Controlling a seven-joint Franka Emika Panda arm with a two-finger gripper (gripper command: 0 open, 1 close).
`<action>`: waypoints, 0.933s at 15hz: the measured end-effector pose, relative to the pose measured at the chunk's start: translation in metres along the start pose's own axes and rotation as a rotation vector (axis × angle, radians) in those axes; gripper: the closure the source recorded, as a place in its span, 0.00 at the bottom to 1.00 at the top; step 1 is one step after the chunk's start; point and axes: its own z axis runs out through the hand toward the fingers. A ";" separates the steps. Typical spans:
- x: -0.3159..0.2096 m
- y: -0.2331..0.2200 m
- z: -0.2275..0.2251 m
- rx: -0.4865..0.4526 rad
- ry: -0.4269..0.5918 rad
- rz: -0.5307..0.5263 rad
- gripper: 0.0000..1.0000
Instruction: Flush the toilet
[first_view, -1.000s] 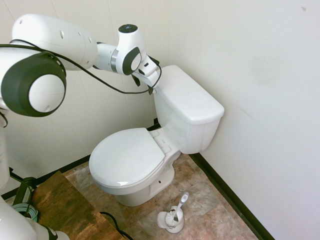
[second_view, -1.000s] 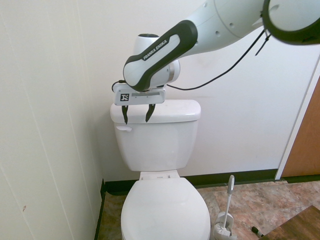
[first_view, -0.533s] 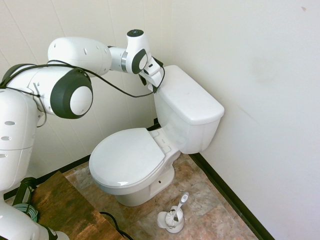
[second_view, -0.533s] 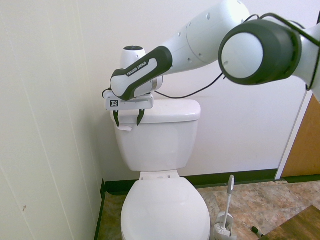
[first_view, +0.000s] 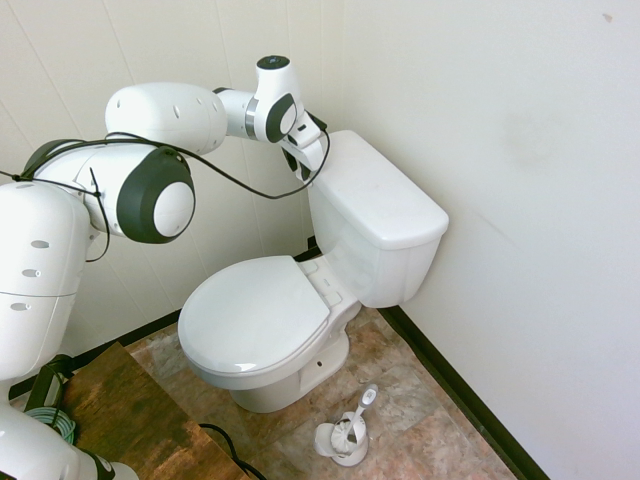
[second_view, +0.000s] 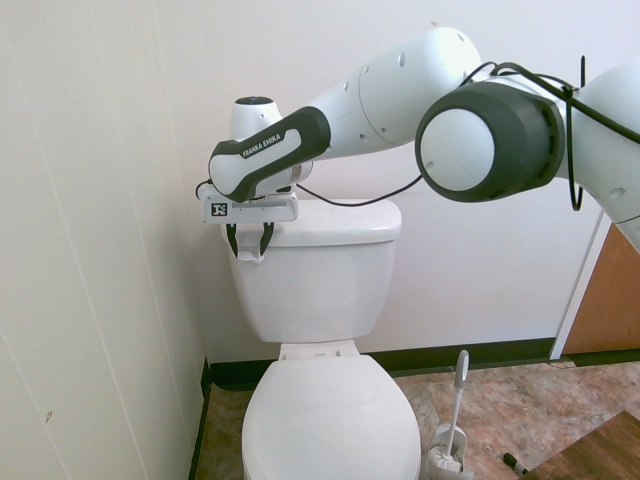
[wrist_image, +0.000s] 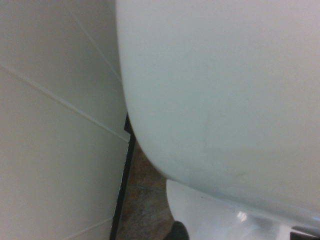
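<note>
And we're in a bathroom, a small plain one. There's the white two-piece toilet (first_view: 300, 290) tucked into the corner at the centre of the frame, lid down, boxy tank (second_view: 318, 265) backed against the wall. Lower down, near the bottom edge, a white toilet brush (first_view: 348, 428) sits in its holder on the floor. That floor (first_view: 420, 420) is mottled brown stone-look vinyl, edged by a dark baseboard (first_view: 455, 392). Pale panelled walls (second_view: 90, 250) all round, and a wooden door (second_view: 612, 290) shows at the right edge.
</note>
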 end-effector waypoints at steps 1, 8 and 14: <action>0.000 -0.001 0.001 0.002 -0.001 0.005 1.00; 0.001 -0.006 0.004 0.012 0.000 0.022 1.00; 0.001 -0.006 0.012 0.012 -0.001 0.039 1.00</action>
